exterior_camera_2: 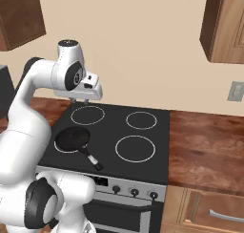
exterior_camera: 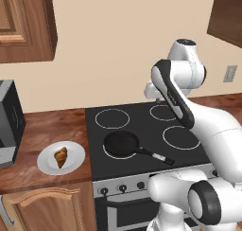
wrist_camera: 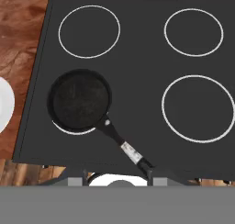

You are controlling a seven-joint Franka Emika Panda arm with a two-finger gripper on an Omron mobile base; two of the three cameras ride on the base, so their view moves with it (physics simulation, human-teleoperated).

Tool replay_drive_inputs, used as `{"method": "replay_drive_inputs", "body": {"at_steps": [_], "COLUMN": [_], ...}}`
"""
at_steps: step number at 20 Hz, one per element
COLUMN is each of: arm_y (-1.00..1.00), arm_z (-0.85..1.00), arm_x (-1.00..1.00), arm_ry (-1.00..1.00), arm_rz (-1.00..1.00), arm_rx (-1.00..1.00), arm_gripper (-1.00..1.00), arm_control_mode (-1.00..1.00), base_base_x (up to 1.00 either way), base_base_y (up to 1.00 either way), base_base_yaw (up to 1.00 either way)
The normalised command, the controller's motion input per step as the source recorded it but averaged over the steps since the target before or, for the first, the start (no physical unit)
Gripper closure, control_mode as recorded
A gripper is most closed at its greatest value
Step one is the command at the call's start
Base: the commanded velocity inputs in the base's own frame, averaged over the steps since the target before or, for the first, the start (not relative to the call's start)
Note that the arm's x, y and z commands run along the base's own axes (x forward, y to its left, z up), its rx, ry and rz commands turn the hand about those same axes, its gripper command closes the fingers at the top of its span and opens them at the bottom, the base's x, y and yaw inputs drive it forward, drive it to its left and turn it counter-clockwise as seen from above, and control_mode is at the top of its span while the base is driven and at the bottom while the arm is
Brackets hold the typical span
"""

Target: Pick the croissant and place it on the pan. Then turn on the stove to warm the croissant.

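Four burner rings mark the stove (exterior_camera: 142,130); I see the pan (exterior_camera: 121,144) on its front-left ring, empty. Left of the stove, the croissant (exterior_camera: 61,156) lies on a white plate (exterior_camera: 47,164) on the worktop (exterior_camera: 42,130). My gripper (exterior_camera_2: 80,101) hovers above the middle of the stove, jaws partly spread, holding nothing.

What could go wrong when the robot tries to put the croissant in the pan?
1. The croissant is small and lies on a white plate far to the side of the gripper, so the grab might slip or push the plate.
2. The pan is small and sits a little off its burner ring, so the croissant could land on the stove glass.
3. The pan's long handle sticks out toward the knobs and could get bumped.
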Motion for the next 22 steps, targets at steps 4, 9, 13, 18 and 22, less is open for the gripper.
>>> {"method": "replay_drive_inputs", "body": {"at_steps": [4, 9, 13, 18, 22], "arm_y": [0.28, 0.77, 1.00, 1.00, 1.00], "arm_z": [0.00, 0.00, -0.08, -0.33, -0.47], "arm_x": [-0.01, 0.00, 0.00, -0.10, -0.12], "arm_ry": [0.00, 0.00, 0.05, 0.13, 0.14], "arm_rz": [0.01, 0.01, 0.06, 0.09, 0.12], "arm_rx": [0.00, 0.00, 0.00, 0.02, 0.00], "arm_gripper": [-1.00, -1.00, -1.00, -1.00, -1.00], "arm_control_mode": [-1.00, -1.00, -1.00, -1.00, -1.00], "base_base_x": [0.00, 0.00, 0.00, 0.00, 0.00], "base_base_y": [0.00, 0.00, 0.00, 0.00, 0.00], "base_base_yaw": [0.00, 0.00, 0.00, 0.00, 0.00]}}
